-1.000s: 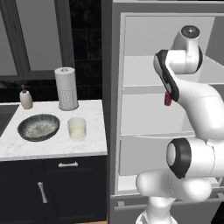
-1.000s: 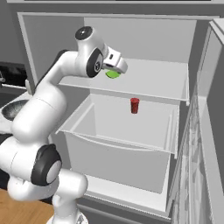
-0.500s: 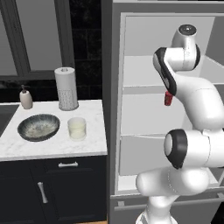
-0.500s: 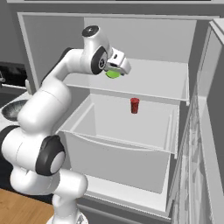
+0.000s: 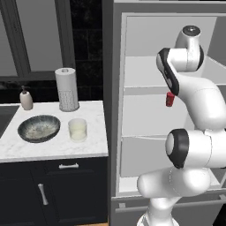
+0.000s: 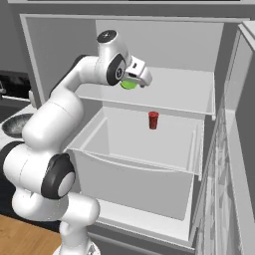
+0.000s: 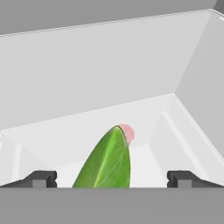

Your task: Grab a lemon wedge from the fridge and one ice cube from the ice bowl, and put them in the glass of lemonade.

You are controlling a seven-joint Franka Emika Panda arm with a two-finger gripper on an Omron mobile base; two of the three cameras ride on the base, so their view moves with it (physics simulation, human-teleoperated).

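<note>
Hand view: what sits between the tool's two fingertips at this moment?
The lemon wedge, green and leaf-shaped in the hand view, lies on the pale fridge shelf between the tool's spread fingertips; neither tip touches it.

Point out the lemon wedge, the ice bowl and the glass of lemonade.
lemon wedge (image 7: 107, 164): hand view, middle of its green face.
ice bowl (image 5: 39, 128): left base view, mottled inside.
glass of lemonade (image 5: 77, 129): left base view, front wall.
</note>
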